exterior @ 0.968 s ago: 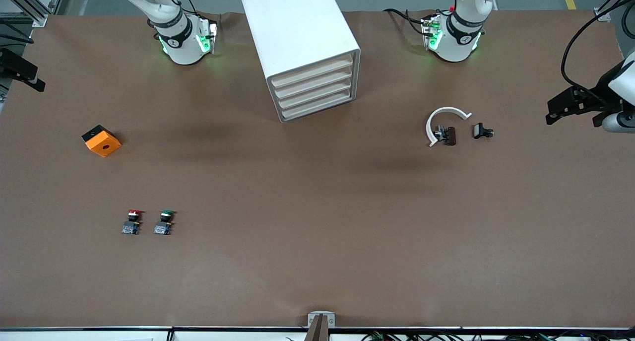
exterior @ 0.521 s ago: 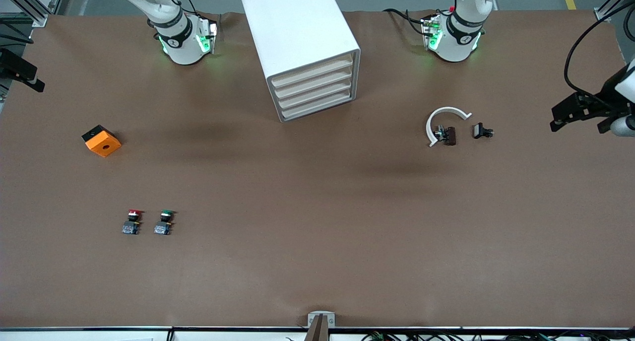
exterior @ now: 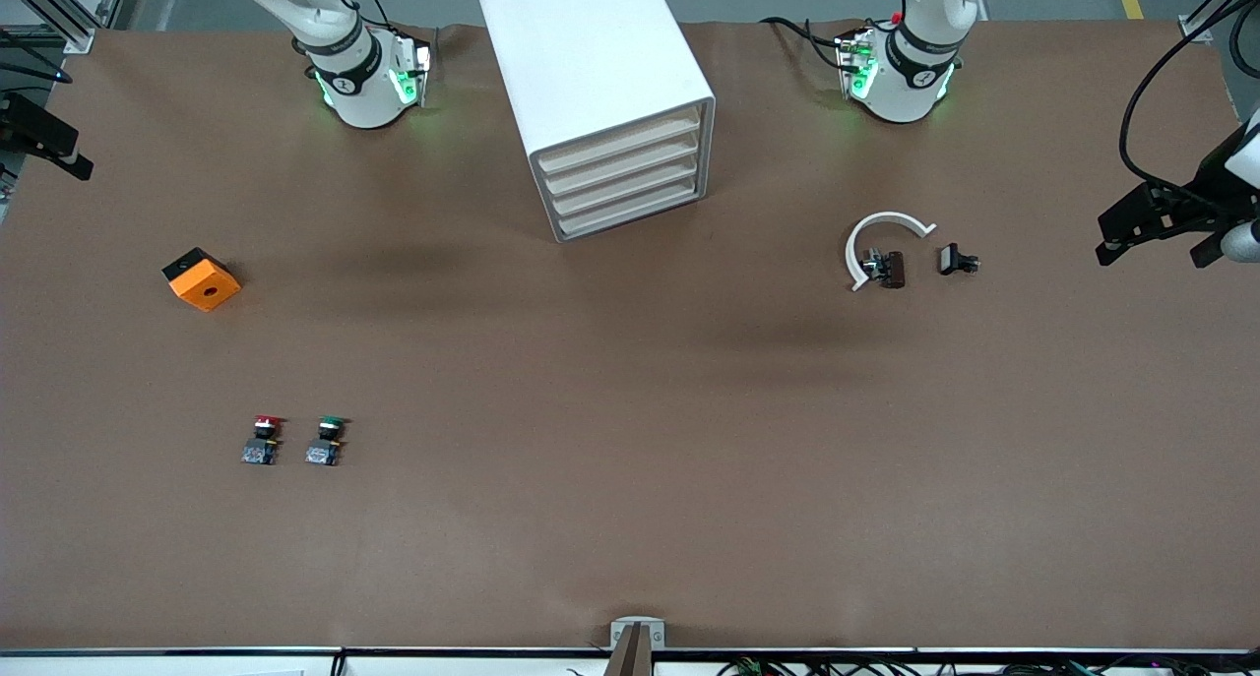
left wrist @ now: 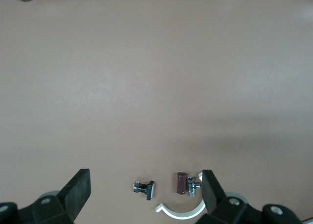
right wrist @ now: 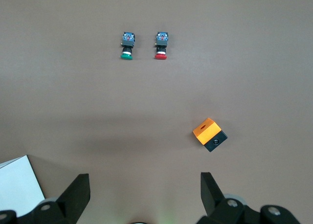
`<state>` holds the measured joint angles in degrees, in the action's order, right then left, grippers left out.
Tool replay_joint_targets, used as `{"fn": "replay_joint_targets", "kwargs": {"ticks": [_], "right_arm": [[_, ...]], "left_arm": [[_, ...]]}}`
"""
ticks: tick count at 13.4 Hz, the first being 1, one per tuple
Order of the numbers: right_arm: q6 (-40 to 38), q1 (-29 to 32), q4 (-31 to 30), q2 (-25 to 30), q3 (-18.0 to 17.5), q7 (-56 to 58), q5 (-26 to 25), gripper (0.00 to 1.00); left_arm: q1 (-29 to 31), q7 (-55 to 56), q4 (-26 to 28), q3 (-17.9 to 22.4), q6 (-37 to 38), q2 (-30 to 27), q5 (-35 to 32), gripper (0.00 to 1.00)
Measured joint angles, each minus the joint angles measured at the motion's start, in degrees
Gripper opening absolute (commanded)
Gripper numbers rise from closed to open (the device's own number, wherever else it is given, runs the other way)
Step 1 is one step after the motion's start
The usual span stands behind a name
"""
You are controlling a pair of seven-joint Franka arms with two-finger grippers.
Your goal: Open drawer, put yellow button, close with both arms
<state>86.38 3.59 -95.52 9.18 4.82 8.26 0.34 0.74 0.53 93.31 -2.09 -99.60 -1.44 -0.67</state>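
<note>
Left gripper (left wrist: 142,197): fingers (left wrist: 78,190) spread open, empty, hovering at the counter (exterior: 630,519) edge on the left arm's end. Right gripper (right wrist: 142,194): fingers (right wrist: 78,190) open, empty, at the right arm's edge. The drawer (exterior: 620,146) sits shut in the cabinet (exterior: 581,56). No yellow button shows; only the red button (exterior: 261,441) and green button (exterior: 325,442).

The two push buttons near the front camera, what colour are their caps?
One red cap, one green cap; clearest in the right wrist view.

The top drawer (exterior: 620,144), beige-fronted, sits shut in the white cabinet (exterior: 591,66); no yellow button shows.
</note>
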Motion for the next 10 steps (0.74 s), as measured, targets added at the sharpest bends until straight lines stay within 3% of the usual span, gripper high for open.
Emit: {"fn": "replay_joint_targets", "kwargs": {"ticks": [10], "right_arm": [[0.19,0.00,-0.14,0.01,0.07,-0.01,0.00,1.00]], "left_arm": [[-0.04,1.81,-0.02,-0.15,0.30,0.06,0.00,1.00]]}}
